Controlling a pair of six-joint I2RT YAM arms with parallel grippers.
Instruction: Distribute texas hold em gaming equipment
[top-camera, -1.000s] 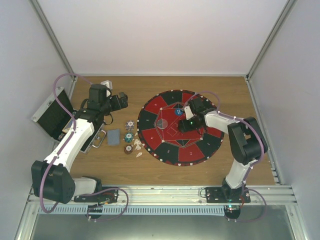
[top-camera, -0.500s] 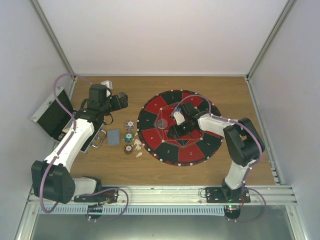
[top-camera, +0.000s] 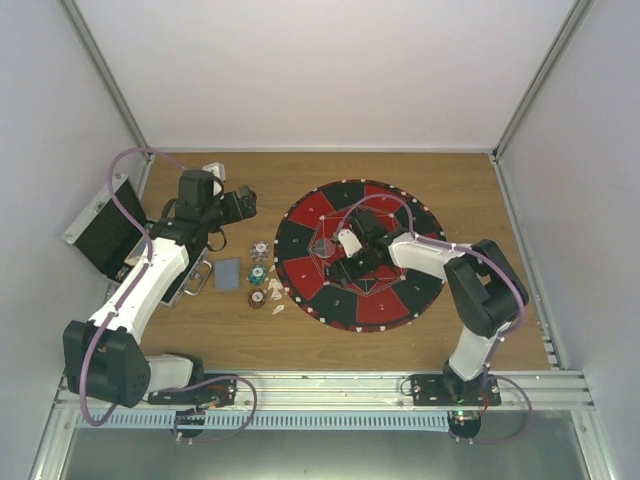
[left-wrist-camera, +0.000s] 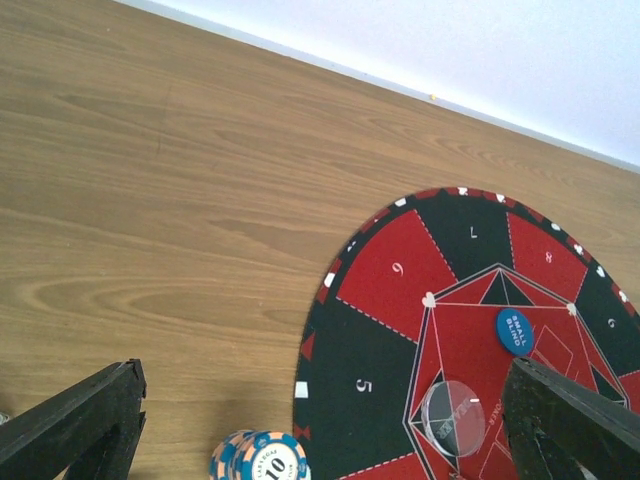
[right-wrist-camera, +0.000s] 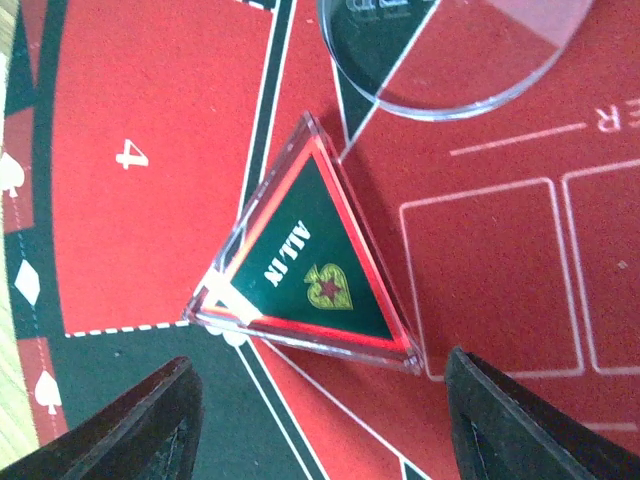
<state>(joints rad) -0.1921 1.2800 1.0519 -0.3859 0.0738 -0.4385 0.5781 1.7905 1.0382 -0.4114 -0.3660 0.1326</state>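
Note:
Three small stacks of striped poker chips (top-camera: 258, 272) and a grey-blue card deck (top-camera: 228, 273) lie on the wood left of the mat. My left gripper (top-camera: 237, 204) is open and empty above the table behind them. In the left wrist view it (left-wrist-camera: 320, 440) shows a teal "10" chip stack (left-wrist-camera: 262, 458), a blue small-blind disc (left-wrist-camera: 516, 330) and a clear dealer disc (left-wrist-camera: 455, 418). My right gripper (top-camera: 338, 268) is open low over the mat. In its wrist view it (right-wrist-camera: 320, 430) has a clear triangular "ALL IN" marker (right-wrist-camera: 305, 265) just ahead of the fingers and the clear disc (right-wrist-camera: 450, 50) beyond.
The round red-and-black numbered mat (top-camera: 400, 295) covers the table's middle right. An open black case (top-camera: 100, 228) lies at the left edge under my left arm. Small pale pieces (top-camera: 277, 297) lie beside the chips. Grey walls close in both sides.
My right gripper has moved left across the mat, from over the blue disc toward the clear disc and triangular marker. The left arm and the chips have not moved.

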